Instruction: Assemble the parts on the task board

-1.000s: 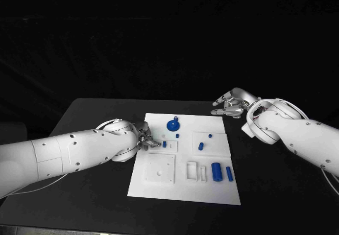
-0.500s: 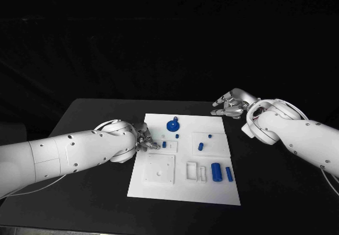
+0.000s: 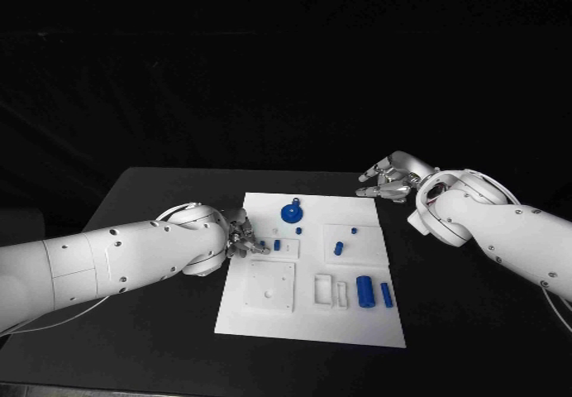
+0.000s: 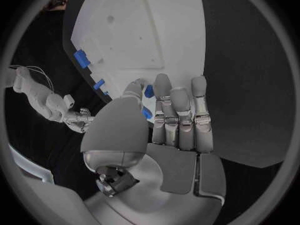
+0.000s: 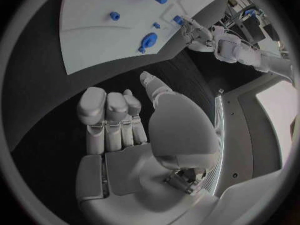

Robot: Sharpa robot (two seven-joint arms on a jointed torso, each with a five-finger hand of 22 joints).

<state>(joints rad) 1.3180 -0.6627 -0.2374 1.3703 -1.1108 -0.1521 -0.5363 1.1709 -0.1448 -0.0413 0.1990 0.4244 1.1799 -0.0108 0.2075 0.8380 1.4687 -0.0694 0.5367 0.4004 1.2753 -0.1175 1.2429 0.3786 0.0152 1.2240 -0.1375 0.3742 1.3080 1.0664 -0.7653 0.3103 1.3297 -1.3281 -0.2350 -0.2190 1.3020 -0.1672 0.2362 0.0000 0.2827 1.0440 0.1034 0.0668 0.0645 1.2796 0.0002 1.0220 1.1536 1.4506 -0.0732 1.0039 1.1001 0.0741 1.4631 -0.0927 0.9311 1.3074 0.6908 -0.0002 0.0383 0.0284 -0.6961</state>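
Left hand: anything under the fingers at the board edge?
A small blue part sits at the fingertips of the left hand, over the task board. The fingers cover most of it, so whether it is actually gripped cannot be told.

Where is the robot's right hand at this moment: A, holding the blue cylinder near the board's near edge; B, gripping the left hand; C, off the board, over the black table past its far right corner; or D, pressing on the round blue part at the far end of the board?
C: the right hand sits above the black table beyond the far right corner of the task board, holding nothing.
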